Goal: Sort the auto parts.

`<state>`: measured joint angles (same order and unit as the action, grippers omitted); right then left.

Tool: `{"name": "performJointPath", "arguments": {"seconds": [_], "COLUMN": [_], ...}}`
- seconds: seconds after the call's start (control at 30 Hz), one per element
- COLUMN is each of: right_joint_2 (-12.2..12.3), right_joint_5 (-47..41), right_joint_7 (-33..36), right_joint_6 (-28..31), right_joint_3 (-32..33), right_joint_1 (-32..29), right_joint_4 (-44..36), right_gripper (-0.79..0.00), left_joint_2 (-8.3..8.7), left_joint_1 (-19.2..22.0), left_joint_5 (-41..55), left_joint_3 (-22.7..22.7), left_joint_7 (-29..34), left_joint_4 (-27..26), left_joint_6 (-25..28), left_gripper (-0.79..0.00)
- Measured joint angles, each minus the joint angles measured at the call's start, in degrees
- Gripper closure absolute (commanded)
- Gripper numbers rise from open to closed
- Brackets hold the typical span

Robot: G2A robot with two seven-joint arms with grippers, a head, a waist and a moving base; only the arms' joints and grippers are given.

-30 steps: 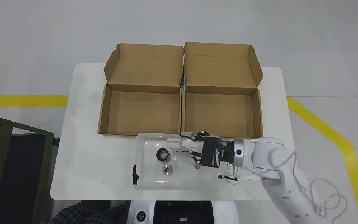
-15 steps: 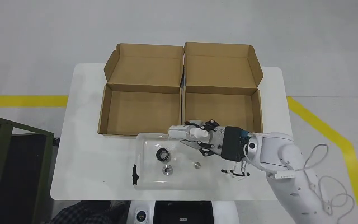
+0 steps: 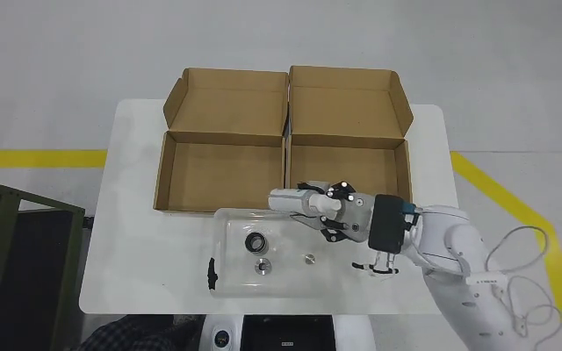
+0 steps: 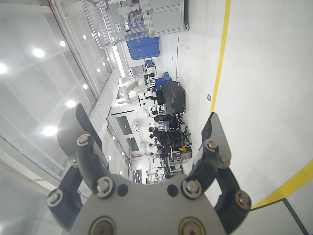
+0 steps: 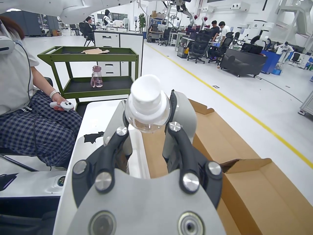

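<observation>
My right gripper (image 3: 318, 207) is shut on a white capped part with a clear base (image 3: 290, 201), held above the far rim of the clear tray (image 3: 230, 230), just short of the two open cardboard boxes. In the right wrist view the part (image 5: 146, 103) stands up between the fingers of that gripper (image 5: 146, 123). In the tray lie a black ring (image 3: 256, 242), a metal piece (image 3: 262, 268) and a small round piece (image 3: 308, 258). My left gripper (image 4: 146, 125) is open, holds nothing and points out into the room.
The left box (image 3: 219, 175) and the right box (image 3: 347, 180) sit side by side behind the tray, lids folded back. A flat black piece (image 3: 211, 274) lies on the table by the tray's left end. A green cart (image 3: 35, 263) stands left of the table.
My right gripper has risen out of the tray with the white part in it and has drawn back to the right, toward the boxes' near edge.
</observation>
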<state>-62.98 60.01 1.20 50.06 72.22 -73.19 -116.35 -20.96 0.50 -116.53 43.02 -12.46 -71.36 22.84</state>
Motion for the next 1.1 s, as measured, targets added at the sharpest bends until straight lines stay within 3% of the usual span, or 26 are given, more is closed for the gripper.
{"name": "performJointPath", "arguments": {"seconds": [0.6,0.87,1.1], "right_joint_2": [0.04,0.1,-0.64], "right_joint_5": [3.16,7.29,7.55], "right_joint_7": [6.85,14.79,16.76], "right_joint_6": [-5.12,-7.35,-8.81], "right_joint_3": [-0.76,-1.54,-5.22], "right_joint_1": [3.59,8.25,13.38], "right_joint_4": [7.88,13.37,20.63], "right_gripper": [0.0,0.0,0.0], "left_joint_2": [0.0,0.0,0.0], "left_joint_1": [0.0,0.0,0.0], "left_joint_5": [0.0,0.0,0.0], "left_joint_3": [0.0,0.0,0.0], "left_joint_7": [0.0,0.0,0.0], "left_joint_4": [0.0,0.0,0.0], "left_joint_6": [0.0,0.0,0.0], "left_gripper": [-0.785,-0.785,-0.785]}}
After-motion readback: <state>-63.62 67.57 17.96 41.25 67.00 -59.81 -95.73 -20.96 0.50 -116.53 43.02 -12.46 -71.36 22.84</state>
